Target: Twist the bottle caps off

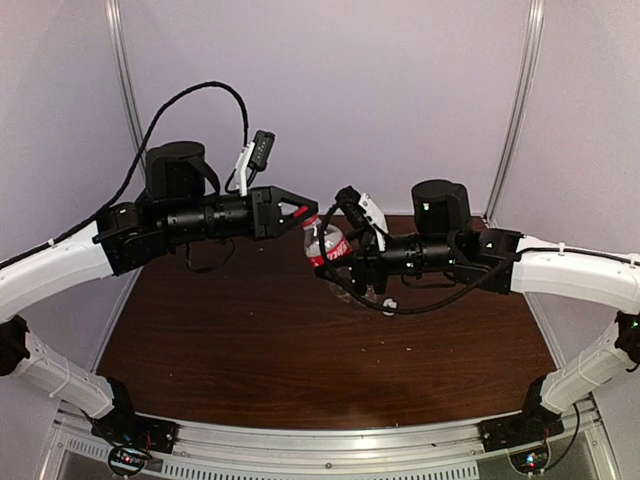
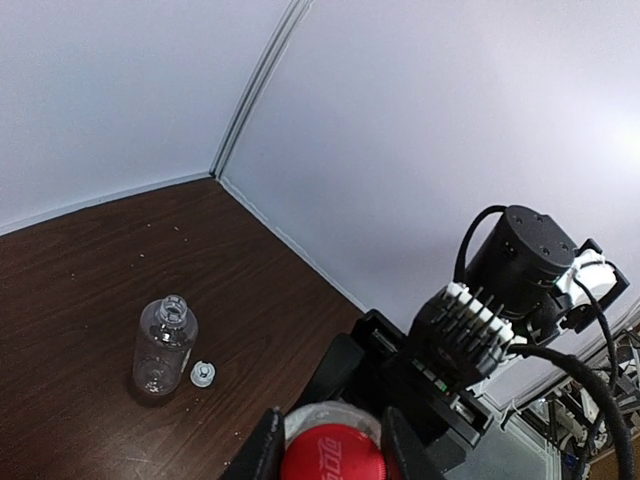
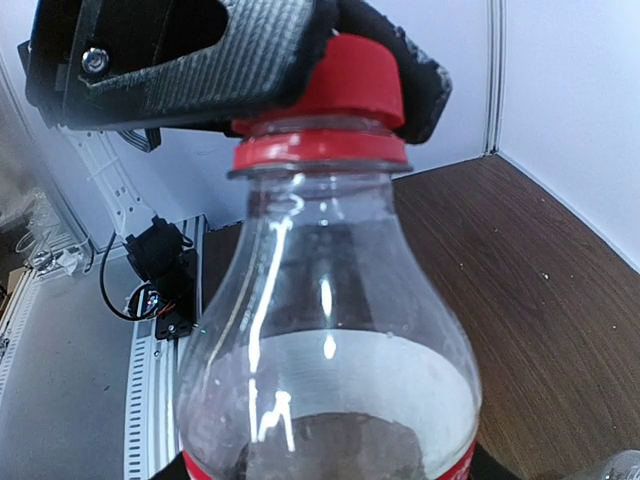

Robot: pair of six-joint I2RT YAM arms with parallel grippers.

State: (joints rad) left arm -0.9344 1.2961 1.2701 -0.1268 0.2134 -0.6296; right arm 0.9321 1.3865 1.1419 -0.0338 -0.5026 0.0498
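The short clear bottle (image 3: 325, 330) with a red label band is held up above the table, my right gripper (image 1: 338, 263) shut on its body. Its red cap (image 3: 350, 80) sits on the neck with my left gripper (image 2: 332, 450) shut on it, one finger (image 2: 262, 450) on each side. The taller unlabelled bottle (image 2: 163, 348) stands upright on the table with its mouth open. Its white cap (image 2: 203, 374) lies on the table right beside it. In the right wrist view the held bottle hides my right fingers almost entirely.
The brown table (image 1: 250, 340) is bounded by pale walls at the back and sides, with a corner post (image 2: 255, 95) behind the standing bottle. Both arms meet in mid-air over the table's far middle, and the right arm's wrist (image 2: 520, 270) is close to my left gripper.
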